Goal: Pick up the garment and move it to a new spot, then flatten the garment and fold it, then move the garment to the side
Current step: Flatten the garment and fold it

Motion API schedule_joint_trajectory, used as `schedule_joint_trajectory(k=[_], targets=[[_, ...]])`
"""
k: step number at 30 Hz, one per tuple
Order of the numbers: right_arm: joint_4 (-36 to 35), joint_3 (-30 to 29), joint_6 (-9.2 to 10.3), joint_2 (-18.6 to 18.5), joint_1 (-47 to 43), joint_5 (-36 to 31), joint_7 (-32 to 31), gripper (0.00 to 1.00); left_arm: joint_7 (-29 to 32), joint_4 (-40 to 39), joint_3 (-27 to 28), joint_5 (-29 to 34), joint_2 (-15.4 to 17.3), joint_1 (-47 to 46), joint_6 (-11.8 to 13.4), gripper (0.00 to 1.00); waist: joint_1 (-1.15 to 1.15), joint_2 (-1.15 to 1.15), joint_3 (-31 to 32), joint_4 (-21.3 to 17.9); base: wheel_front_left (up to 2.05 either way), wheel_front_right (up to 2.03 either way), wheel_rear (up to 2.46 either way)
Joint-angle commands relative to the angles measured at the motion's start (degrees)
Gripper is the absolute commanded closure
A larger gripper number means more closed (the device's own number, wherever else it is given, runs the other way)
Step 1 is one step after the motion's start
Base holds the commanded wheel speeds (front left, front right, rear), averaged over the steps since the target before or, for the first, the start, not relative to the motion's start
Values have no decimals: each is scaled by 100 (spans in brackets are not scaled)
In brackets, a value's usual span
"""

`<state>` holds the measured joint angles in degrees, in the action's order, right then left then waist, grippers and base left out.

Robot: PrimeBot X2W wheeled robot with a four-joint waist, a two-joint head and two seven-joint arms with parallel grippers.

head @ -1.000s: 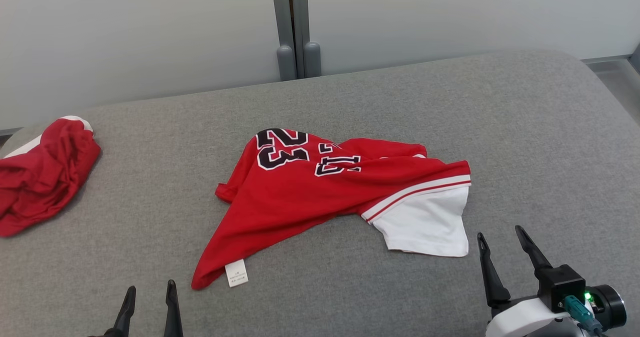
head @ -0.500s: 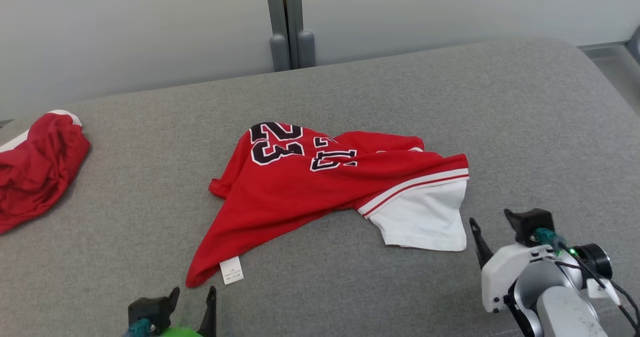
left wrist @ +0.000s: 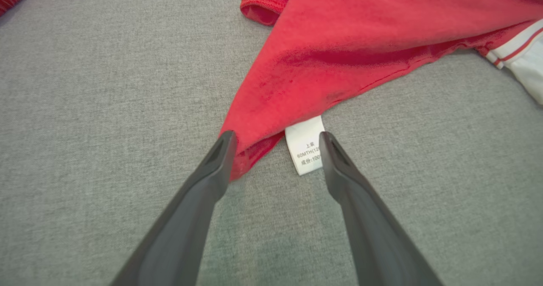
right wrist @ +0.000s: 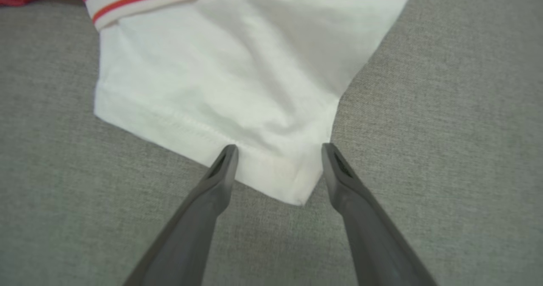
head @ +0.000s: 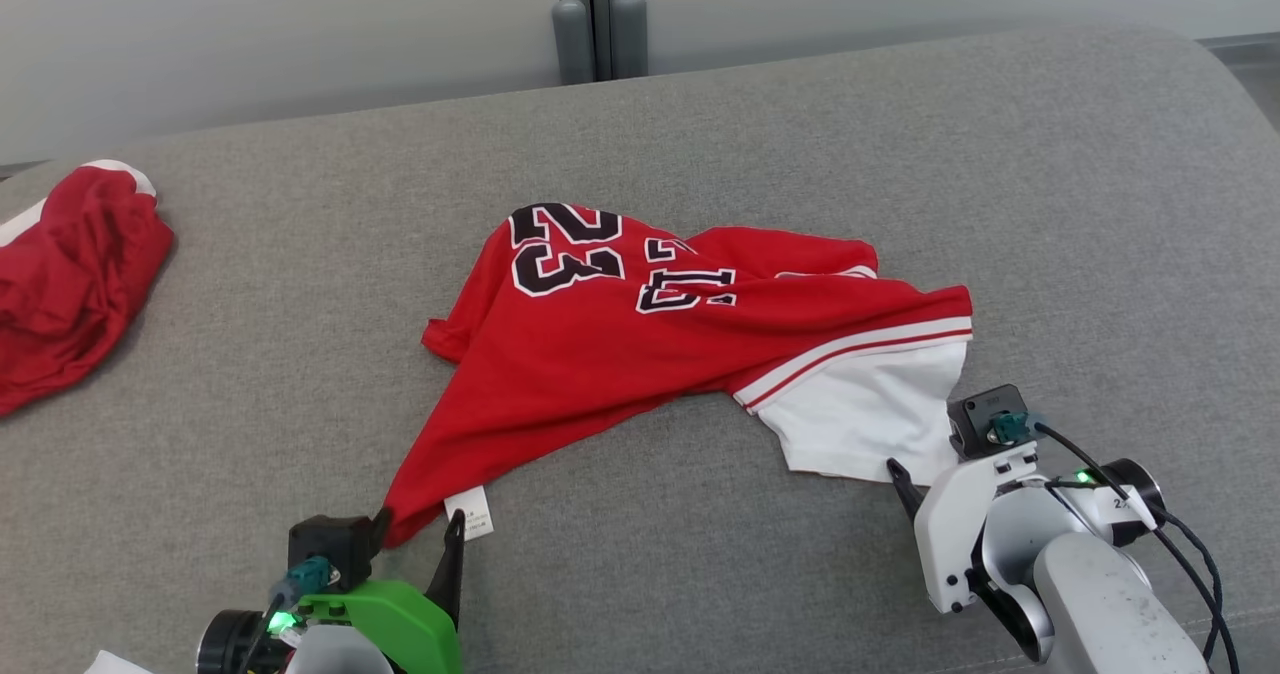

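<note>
The red garment [head: 640, 354] with a black 23 lies crumpled in the middle of the grey upholstered surface [head: 1050, 204], between its far and near edges. Toward the near edge, the left pincer [left wrist: 275, 136] stands spread around the garment's red corner and white label [left wrist: 304, 146]. The right pincer [right wrist: 278, 147], fingers apart, straddles the hem of the white sleeve [right wrist: 237, 86]. Another red cloth [head: 70, 284] sits at the left edge

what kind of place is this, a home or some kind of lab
Probably a lab or test room rather than a home: a broad grey fabric-covered surface sits before bare pale wall panels with a grey post, and a red jersey and a second red garment lie on it.
</note>
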<state>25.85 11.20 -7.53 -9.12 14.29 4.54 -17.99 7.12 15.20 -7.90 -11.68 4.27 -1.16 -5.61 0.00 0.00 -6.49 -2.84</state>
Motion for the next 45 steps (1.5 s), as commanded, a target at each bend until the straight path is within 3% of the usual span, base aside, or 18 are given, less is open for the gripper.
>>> schedule_joint_trajectory(k=[1,11,16,18,19,20,21,22,23,24,28,34,40,45], targets=[[2,14,8,0,72,22,35,0,-27,39,3,15,75,-125,32,0,0,0,-96,7,0,0,0],[27,150,8,27,155,39,112,0,-59,277,130,-30,236,-138,188,0,0,0,-270,-47,0,0,0],[98,187,8,66,201,43,79,0,-137,409,95,-59,261,-317,136,3,0,0,-359,-26,0,0,0],[148,213,8,88,226,31,33,0,-199,474,90,-71,263,-386,135,12,0,0,-405,-24,0,0,0],[179,223,8,108,236,42,2,0,-225,505,78,-77,263,-417,126,24,0,0,-427,-23,0,0,0],[227,245,7,125,254,57,-38,0,-249,549,65,-78,265,-473,120,53,0,0,-450,-20,0,0,0],[277,263,4,141,263,76,-89,0,-252,601,49,-92,265,-511,106,62,0,0,-463,-18,0,0,0],[349,344,3,152,263,109,-165,20,-222,677,5,-80,276,-550,81,100,0,0,-471,-13,0,0,0],[392,364,2,171,272,169,-197,69,-243,717,-10,-87,285,-577,71,100,0,0,-475,-16,0,0,0],[448,350,3,194,290,230,-229,100,-272,767,-12,-102,294,-601,65,100,0,0,-471,-21,0,0,0],[395,199,7,151,263,448,-163,100,-326,814,4,-240,290,-532,23,100,0,0,-318,-45,0,0,0],[-910,-422,7,83,-46,1315,149,100,-168,-143,71,-562,405,-123,-64,100,0,0,69,-73,0,0,0],[-3466,-1403,8,-348,-686,2545,-343,100,640,-2337,59,-1044,733,331,-133,100,0,0,405,-110,0,0,0],[-5450,-2613,8,-520,-708,3184,-1120,100,1633,-4337,82,-1272,1365,109,-153,100,0,0,497,-176,0,0,0]])
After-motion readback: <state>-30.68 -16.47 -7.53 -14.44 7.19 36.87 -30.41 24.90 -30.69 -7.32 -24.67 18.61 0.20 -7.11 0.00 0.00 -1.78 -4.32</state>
